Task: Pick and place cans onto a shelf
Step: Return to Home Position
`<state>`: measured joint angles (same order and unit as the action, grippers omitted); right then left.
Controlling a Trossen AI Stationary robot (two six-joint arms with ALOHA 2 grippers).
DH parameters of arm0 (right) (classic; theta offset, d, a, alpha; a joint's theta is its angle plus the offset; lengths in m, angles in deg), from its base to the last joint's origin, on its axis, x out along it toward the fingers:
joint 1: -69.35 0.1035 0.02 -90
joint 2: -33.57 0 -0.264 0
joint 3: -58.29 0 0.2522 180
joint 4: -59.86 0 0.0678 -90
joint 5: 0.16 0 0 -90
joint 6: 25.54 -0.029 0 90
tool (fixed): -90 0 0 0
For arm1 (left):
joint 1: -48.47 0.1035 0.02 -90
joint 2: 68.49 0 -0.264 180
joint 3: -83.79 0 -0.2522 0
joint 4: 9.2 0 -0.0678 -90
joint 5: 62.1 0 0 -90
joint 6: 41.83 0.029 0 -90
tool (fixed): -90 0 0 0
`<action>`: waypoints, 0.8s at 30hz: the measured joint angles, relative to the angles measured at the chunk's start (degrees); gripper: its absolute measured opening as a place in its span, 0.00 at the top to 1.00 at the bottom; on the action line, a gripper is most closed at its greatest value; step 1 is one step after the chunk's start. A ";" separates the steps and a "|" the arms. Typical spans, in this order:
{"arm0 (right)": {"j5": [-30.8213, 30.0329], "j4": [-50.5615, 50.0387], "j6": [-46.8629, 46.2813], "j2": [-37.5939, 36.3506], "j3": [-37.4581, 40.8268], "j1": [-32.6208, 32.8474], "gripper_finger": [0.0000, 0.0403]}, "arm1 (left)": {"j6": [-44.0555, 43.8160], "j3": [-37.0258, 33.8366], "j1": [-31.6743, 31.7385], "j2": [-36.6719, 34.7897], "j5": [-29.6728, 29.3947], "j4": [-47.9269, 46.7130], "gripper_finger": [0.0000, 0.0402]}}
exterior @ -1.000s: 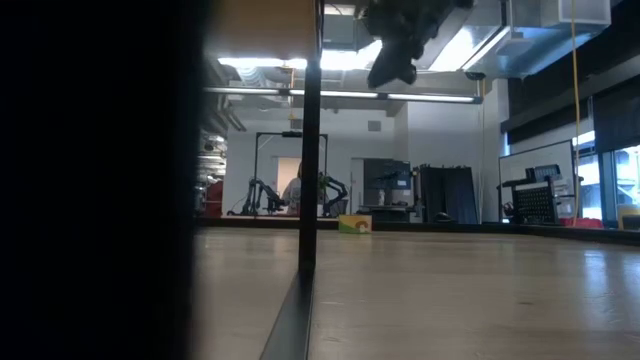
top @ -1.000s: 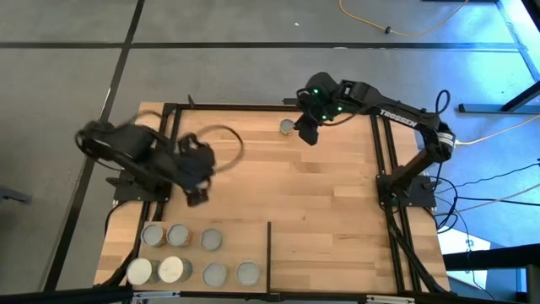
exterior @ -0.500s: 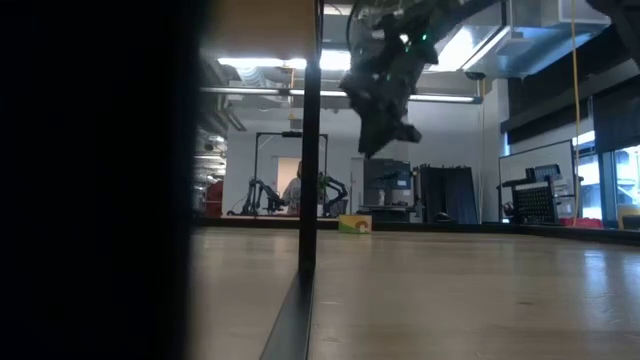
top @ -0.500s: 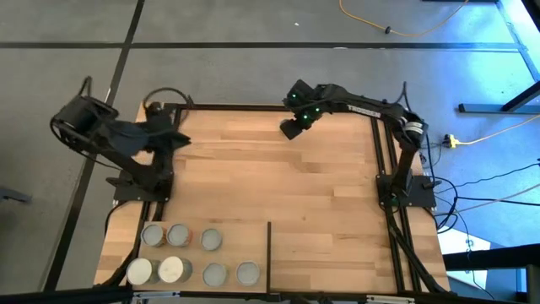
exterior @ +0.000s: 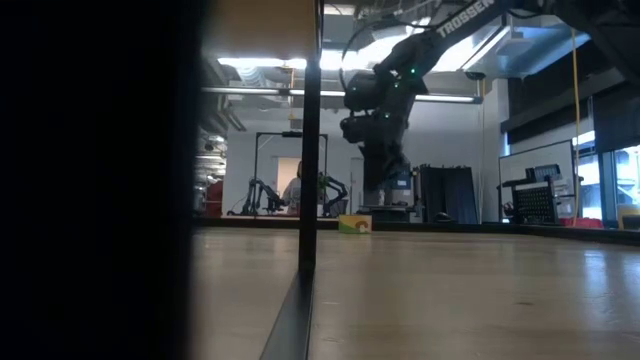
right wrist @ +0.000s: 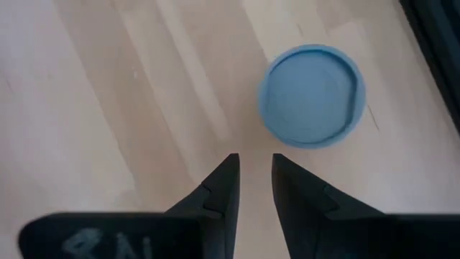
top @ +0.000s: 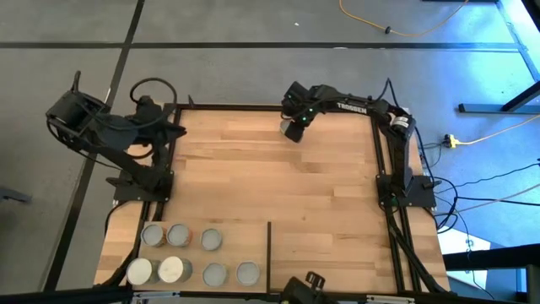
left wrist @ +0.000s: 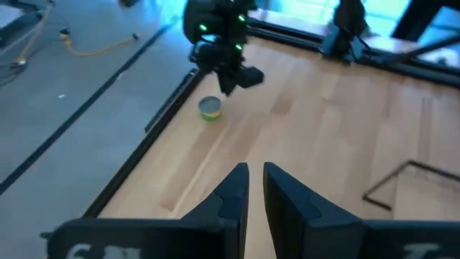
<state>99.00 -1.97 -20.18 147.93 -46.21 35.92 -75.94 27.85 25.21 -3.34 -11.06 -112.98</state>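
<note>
High view: right claw [top: 293, 133] angled down just beside can [top: 285, 127].

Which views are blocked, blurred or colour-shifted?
Low view: a black unlit mass fills its left third, and the thin black upright edge of the pale plywood shelf cuts through the backlit room. Right wrist view: the small round metal can looks soft and blue-tinted. High view: evenly lit, with blue light at its right side.

Seven cans [top: 192, 256] stand on the pale shelf [top: 245, 232]; one can [top: 286, 127] sits on the planked tabletop [top: 278, 181].
</note>
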 joint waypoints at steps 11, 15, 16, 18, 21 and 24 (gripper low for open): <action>1.39 -0.54 31.40 1.07 0.00 -0.04 0.79 | -5.81 0.00 0.00 0.15 -2.24 0.00 0.91; 1.37 -0.57 39.80 1.33 0.02 -0.04 0.79 | -5.85 0.00 0.00 0.15 -2.32 0.00 0.91; 1.39 -0.57 40.86 1.33 0.02 -0.04 0.79 | -5.84 0.01 0.00 0.15 -2.32 0.00 0.91; 1.38 -0.53 42.50 1.33 0.02 -0.04 0.79 | -5.84 0.00 0.00 0.15 -2.32 0.00 0.91; 1.38 -0.40 43.40 1.33 0.02 -0.11 0.79 | -5.84 0.00 0.00 0.15 -2.36 0.00 0.91; 1.38 0.09 43.21 1.71 0.02 -0.22 0.79 | -5.84 0.00 0.00 0.15 -2.75 0.00 0.91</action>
<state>100.38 -1.88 23.03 149.64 -46.19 35.70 -81.78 27.85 25.21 -3.20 -13.81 -112.98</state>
